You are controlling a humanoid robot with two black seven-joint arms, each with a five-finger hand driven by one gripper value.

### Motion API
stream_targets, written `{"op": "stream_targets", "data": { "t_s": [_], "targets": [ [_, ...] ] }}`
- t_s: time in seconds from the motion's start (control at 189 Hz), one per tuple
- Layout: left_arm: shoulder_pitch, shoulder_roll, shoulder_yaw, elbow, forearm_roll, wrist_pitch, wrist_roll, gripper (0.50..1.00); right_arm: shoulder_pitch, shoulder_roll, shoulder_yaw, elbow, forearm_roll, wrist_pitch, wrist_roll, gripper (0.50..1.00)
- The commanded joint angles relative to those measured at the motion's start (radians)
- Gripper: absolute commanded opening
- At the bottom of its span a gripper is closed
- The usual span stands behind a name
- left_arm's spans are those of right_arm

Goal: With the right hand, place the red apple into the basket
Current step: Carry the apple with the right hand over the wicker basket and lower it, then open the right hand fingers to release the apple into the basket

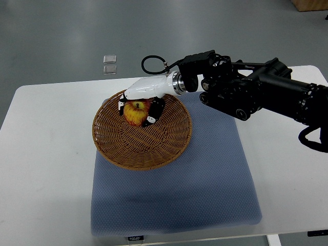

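A red and yellow apple (135, 113) is over the far part of the round wicker basket (128, 146). My right hand (137, 108), white with black fingertips, reaches in from the right and curls around the apple from above. Its fingers (152, 115) wrap the apple's sides. Whether the apple rests on the basket floor or hangs just above it cannot be told. The black right arm (256, 92) stretches across the table's far right. The left arm is out of view.
The basket stands on a blue-grey mat (205, 174) on a white table (46, 169). Two small clear square objects (109, 63) lie on the floor beyond the table's far edge.
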Motion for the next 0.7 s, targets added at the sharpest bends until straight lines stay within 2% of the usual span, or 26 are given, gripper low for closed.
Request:
{"op": "stream_targets", "data": {
  "t_s": [0.0,0.101,0.106,0.233,0.238,0.286,0.291,0.344,0.44,0.493,0.694],
  "targets": [
    [0.0,0.0,0.0,-0.002,0.0,0.0,0.0,1.0,-0.016,0.0,-0.001,0.0,-0.002,-0.004,0.0,0.711],
    [0.0,0.0,0.0,-0.002,0.0,0.0,0.0,1.0,-0.03,0.0,-0.001,0.0,-0.005,-0.005,0.0,0.729],
    [0.0,0.0,0.0,-0.002,0.0,0.0,0.0,1.0,-0.036,0.0,-0.001,0.002,-0.005,-0.005,0.0,0.752],
    [0.0,0.0,0.0,-0.002,0.0,0.0,0.0,1.0,-0.044,0.0,-0.001,0.002,-0.005,-0.007,0.0,0.768],
    [0.0,0.0,-0.001,-0.001,0.0,0.0,0.0,1.0,-0.049,0.0,-0.001,0.002,-0.005,-0.007,-0.002,0.792],
    [0.0,0.0,-0.001,-0.001,0.0,0.0,0.0,1.0,-0.049,0.0,-0.001,0.002,-0.005,-0.007,-0.002,0.793],
    [0.0,0.0,0.0,-0.002,0.0,0.0,0.0,1.0,-0.055,0.0,-0.001,0.002,-0.005,-0.007,-0.002,0.819],
    [0.0,0.0,-0.001,-0.002,0.0,0.0,0.0,1.0,-0.058,0.0,-0.002,0.002,-0.005,-0.005,-0.003,0.85],
    [0.0,0.0,-0.001,-0.002,0.0,0.0,0.0,1.0,-0.059,0.0,-0.02,0.002,-0.005,-0.005,-0.005,0.862],
    [0.0,0.0,-0.001,-0.002,0.0,0.0,0.0,1.0,-0.059,0.0,-0.027,0.0,-0.005,-0.005,-0.005,0.895],
    [0.0,0.0,-0.001,-0.002,0.0,0.0,0.0,1.0,-0.053,0.0,-0.025,0.002,-0.001,-0.007,-0.006,0.911]
  ]
}}
